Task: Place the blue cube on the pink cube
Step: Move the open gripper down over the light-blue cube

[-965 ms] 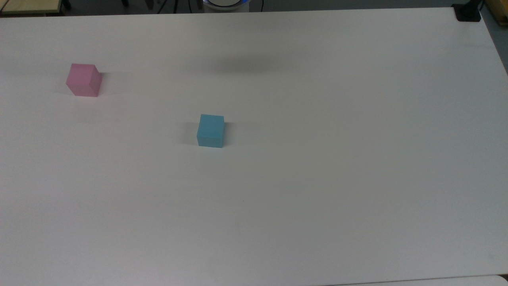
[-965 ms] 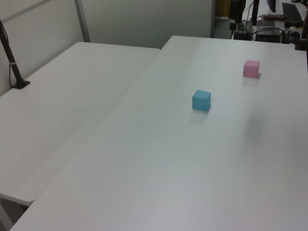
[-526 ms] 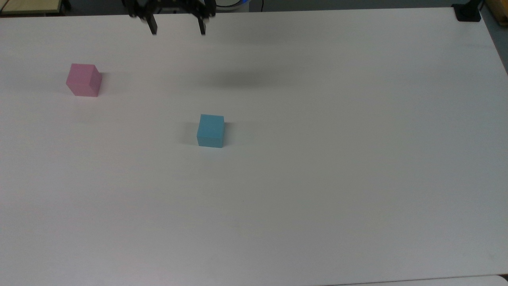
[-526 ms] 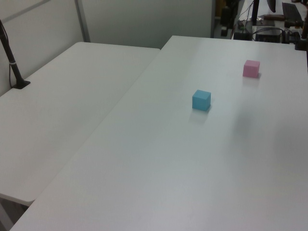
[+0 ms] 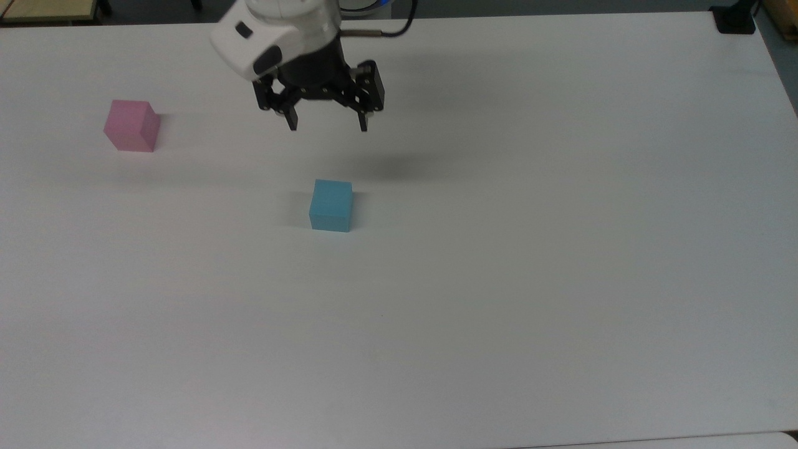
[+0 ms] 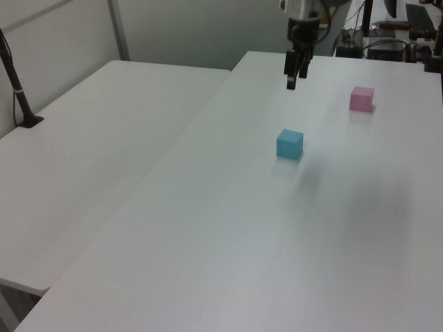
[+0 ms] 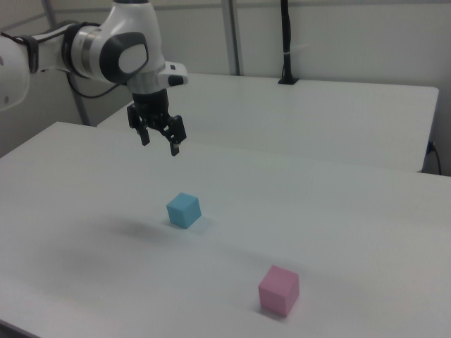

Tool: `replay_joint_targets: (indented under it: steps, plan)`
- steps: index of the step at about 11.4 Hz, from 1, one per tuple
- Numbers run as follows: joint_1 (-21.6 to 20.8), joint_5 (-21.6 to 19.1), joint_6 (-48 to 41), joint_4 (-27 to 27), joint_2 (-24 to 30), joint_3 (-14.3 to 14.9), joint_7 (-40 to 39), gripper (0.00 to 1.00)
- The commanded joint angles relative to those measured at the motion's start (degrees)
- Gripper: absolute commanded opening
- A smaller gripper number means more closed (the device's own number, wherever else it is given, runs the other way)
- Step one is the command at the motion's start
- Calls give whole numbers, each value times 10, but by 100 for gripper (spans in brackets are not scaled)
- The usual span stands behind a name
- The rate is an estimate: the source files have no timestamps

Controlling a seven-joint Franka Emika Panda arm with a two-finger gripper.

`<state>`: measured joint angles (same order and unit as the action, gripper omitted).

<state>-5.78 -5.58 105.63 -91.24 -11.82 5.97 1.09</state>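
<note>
The blue cube (image 5: 331, 205) (image 6: 289, 143) (image 7: 184, 210) rests alone on the white table (image 5: 499, 249). The pink cube (image 5: 131, 125) (image 6: 361, 98) (image 7: 279, 290) stands apart from it, far toward the top view's left. My gripper (image 5: 327, 126) (image 6: 295, 78) (image 7: 161, 145) hangs in the air above the table, fingers pointing down and spread wide open, holding nothing. In the top view it lies above the blue cube in the picture, a little toward the table's far edge. In the right view it hovers well above and behind the blue cube.
A second white table (image 6: 90, 152) adjoins the first along the left view's left, with a black pole (image 6: 17, 90) clamped at its edge. A black clamp (image 5: 734, 19) sits at the table's far corner in the top view's right. Equipment and cables (image 6: 387, 41) crowd the far end.
The arm has come in from the far edge and down toward the blue cube, fingers still spread. Neither cube has moved.
</note>
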Motion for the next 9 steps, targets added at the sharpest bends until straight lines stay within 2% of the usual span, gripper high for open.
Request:
replay_joint_targets:
  steps: [1, 4, 9]
  plan:
    - [-15, -3, 33, -7, -29, 5, 21, 100]
    - [-22, 30, 74, -33, -65, 5, 57, 100]
    - [-19, 55, 82, -54, -91, 5, 59, 100]
